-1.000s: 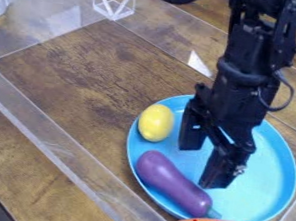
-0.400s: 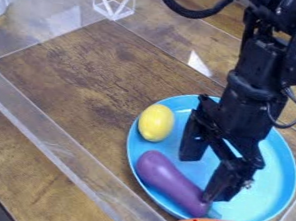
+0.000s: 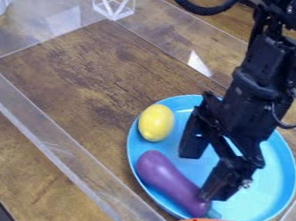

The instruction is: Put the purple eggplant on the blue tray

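The purple eggplant (image 3: 172,182) is a small, glossy toy, long and smooth with rounded ends, deep violet with a pale sheen along its upper side. It lies flat on its side on the blue tray (image 3: 275,183), set at a slant: one end points up and to the left, the other down and to the right. It rests on the tray's near left part, its body close along the rim there (whether it overhangs the edge cannot be told). The blue tray is a wide, round, bright-blue plate with a shallow raised rim, lying level on the wooden counter (image 3: 86,85).
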### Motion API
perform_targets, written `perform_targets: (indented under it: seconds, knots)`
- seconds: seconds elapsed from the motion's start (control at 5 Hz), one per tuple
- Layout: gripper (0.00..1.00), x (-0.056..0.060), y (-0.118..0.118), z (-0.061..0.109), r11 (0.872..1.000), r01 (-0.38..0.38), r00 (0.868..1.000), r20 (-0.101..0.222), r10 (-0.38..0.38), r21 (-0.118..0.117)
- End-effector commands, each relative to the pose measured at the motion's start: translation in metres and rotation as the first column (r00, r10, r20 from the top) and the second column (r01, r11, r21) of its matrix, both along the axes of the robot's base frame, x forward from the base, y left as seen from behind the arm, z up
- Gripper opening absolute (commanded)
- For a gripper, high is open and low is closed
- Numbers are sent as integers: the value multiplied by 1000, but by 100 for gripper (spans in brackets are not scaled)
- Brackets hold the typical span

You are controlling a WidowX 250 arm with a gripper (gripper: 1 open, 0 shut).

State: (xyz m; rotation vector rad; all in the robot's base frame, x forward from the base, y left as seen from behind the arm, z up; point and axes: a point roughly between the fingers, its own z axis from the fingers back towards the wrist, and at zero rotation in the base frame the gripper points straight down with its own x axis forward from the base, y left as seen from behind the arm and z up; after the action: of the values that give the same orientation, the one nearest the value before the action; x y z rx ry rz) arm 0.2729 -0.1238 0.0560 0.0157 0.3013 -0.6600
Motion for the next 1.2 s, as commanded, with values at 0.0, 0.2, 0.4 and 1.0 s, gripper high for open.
perform_targets:
  seconds: [0.0, 0.2, 0.4, 1.0]
  knots:
    - [100, 13, 18, 33, 999, -35, 996, 77, 37, -28]
    - [100, 12, 23, 38, 999, -36, 995, 91, 38, -30]
    - [100, 12, 27, 42, 999, -31, 996, 88, 34, -33]
    - [100, -6, 29, 23, 999, 23, 997, 76, -20, -34]
